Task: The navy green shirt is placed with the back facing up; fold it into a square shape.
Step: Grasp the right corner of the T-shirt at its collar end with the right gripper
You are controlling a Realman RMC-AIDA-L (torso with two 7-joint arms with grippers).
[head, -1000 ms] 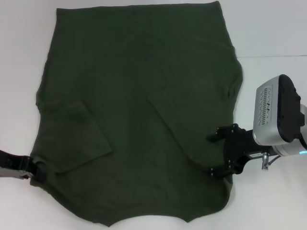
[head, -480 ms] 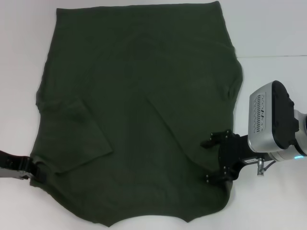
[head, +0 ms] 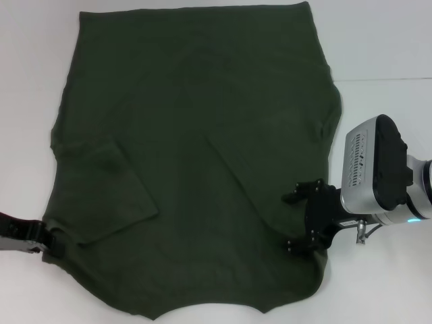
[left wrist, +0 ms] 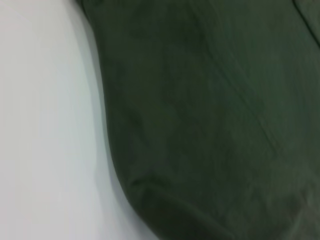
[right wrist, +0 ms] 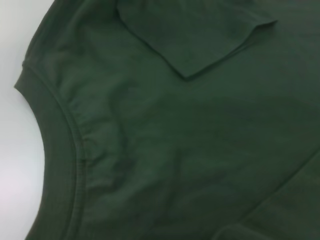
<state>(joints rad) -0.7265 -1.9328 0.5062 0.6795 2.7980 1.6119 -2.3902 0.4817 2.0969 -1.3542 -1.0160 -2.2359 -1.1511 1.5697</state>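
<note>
The navy green shirt [head: 192, 155] lies spread flat on the white table [head: 385, 40], plain side up, and covers most of the work surface. Both sleeves are folded inward onto the body: one flap [head: 108, 192] lies on the robot's left side, the other forms a diagonal fold [head: 263, 182] on the right side. The ribbed neckline [right wrist: 65, 150] sits at the near edge of the garment.

The right gripper [head: 302, 223] is positioned at the shirt's near right corner, above the folded sleeve. Its two black fingers [head: 297, 198] stand apart — nothing is clamped between them — and they point inward over the fabric.

The left gripper [head: 52, 244] sits at the shirt's near left edge, just beside the folded sleeve flap. Only its dark tip shows against the cloth, so it cannot be determined whether its fingers are apart or closed. The left wrist view shows only the garment's edge [left wrist: 107, 150] against the table.
</note>
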